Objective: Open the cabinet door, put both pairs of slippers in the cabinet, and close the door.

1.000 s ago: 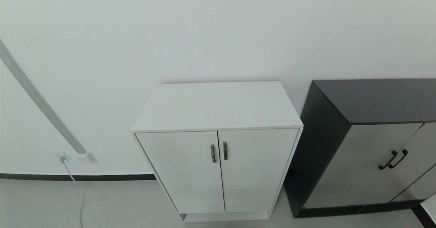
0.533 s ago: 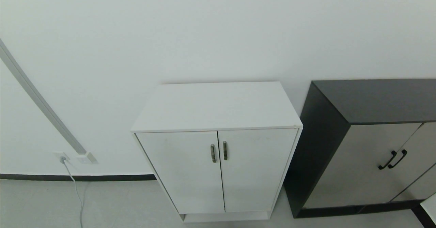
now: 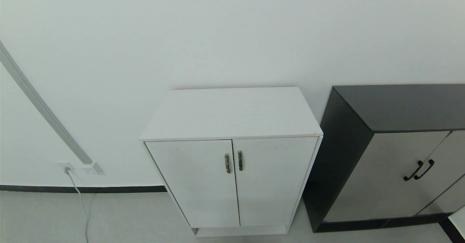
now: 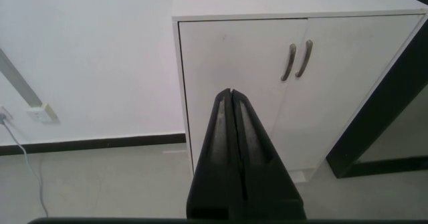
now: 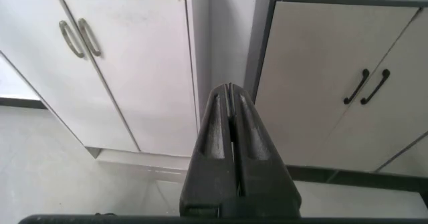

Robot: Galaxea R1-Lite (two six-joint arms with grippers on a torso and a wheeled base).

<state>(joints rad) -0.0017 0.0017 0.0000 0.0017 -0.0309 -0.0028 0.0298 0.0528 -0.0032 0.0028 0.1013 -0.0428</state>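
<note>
A white two-door cabinet [image 3: 232,156] stands against the wall with both doors closed and two metal handles [image 3: 233,162] side by side at the middle seam. The same cabinet [image 4: 294,83] appears in the left wrist view, where my left gripper [image 4: 231,93] is shut and empty, some way in front of the left door. My right gripper [image 5: 229,90] is shut and empty too, in front of the gap between the white cabinet [image 5: 120,63] and the dark one.
A black cabinet [image 3: 392,152] with grey doors and black handles stands directly right of the white one. A wall socket [image 3: 66,168] with a cable sits low on the left wall. Grey floor lies in front.
</note>
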